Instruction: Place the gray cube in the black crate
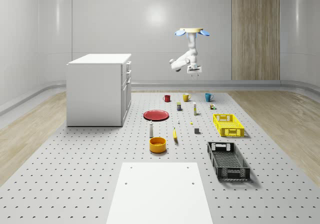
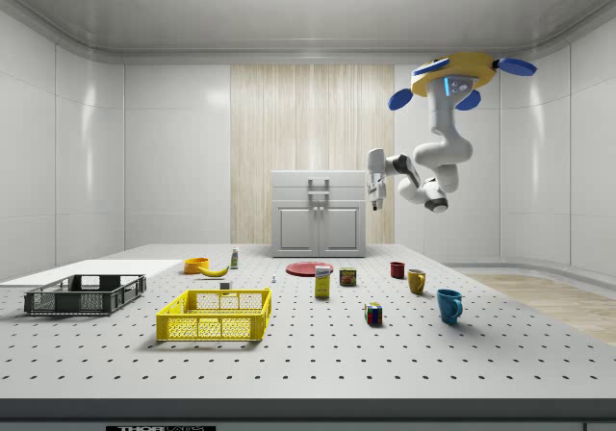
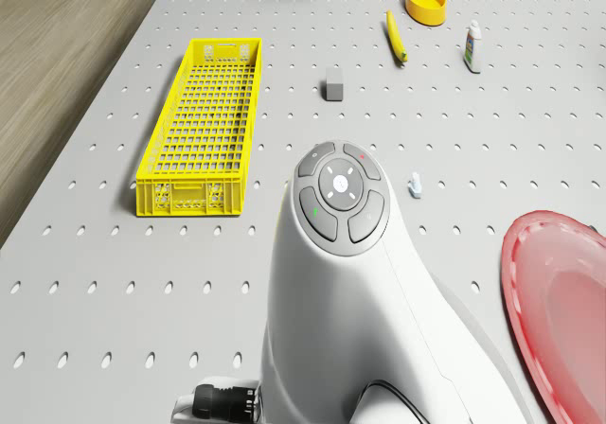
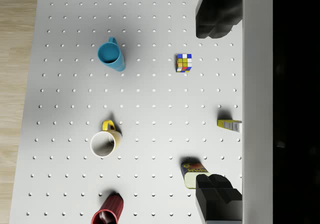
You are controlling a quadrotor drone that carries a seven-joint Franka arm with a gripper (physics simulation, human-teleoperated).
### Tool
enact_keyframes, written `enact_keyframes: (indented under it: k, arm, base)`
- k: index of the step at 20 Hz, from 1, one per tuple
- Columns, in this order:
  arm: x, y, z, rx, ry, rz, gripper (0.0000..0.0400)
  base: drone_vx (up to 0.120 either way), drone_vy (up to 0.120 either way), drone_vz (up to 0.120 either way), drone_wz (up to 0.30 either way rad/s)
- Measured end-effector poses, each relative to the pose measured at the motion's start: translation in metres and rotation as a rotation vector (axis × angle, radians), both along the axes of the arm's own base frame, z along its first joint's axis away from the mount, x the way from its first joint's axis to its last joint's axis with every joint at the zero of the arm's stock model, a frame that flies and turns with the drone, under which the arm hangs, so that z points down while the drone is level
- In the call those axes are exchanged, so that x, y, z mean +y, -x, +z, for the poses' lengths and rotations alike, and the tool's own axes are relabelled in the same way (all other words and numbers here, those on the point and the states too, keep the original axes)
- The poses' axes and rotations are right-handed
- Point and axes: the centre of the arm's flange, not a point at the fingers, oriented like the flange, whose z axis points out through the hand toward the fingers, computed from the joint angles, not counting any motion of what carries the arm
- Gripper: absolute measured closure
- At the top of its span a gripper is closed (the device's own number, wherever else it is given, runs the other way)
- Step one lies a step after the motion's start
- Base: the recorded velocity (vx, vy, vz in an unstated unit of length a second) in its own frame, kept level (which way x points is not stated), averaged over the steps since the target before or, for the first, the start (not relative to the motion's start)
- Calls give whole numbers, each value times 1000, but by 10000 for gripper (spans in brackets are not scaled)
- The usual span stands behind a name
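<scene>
- One large grey table (image 1: 75, 174), drilled all over with a regular grid of holes, carries everything; a smooth white sheet (image 1: 160, 194) lies at its near end in the whole-scene view.
- One white cabinet (image 1: 97, 89) with drawers is seen standing on the table at the whole-scene view's left, well apart from the small items.
- One drone (image 1: 191, 32), with a yellow disc body and blue rotors, hovers high over the far end of the table, above the row of mugs; its glossy white arm (image 2: 433, 162) is bent beneath it.
- One gripper (image 4: 216, 109) is held high above the table, its two dark fingers (image 4: 215, 16) spread apart and holding nothing.
- Two lattice-walled crates are counted: the black crate (image 1: 228, 160) nearer the white sheet and a yellow crate (image 1: 228, 125) beyond it, both along the whole-scene view's right.
- One flat round red plate (image 1: 156, 115) and one round orange bowl (image 1: 157, 144) are seen toward the middle.
- Three mugs are lined up at the far end: red (image 4: 107, 214), yellow (image 4: 105, 143) and blue (image 4: 111, 55).
- One gray cube (image 3: 333, 88), small and plain, rests on the table just beside the yellow crate, between it and a banana (image 3: 395, 38), well apart from the black crate.
- One multicoloured puzzle cube (image 4: 183, 62), one tin (image 4: 192, 174), one small box (image 4: 229, 125) and one white bottle (image 3: 472, 45) are scattered around; nothing is seen lying on the bare table between the gray cube and the black crate.
</scene>
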Motion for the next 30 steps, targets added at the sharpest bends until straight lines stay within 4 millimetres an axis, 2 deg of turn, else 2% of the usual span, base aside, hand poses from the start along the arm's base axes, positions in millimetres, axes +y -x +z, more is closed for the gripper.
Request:
enact_keyframes:
  k: [2, 30]
  arm:
    - [-2, 0, 0, 1, 24, -1, 0]
    - [-8, 0, -1, 3, 79, -1, 0]
  base:
    - [120, 0, -120, 0]
    - [120, 0, 0, 0]
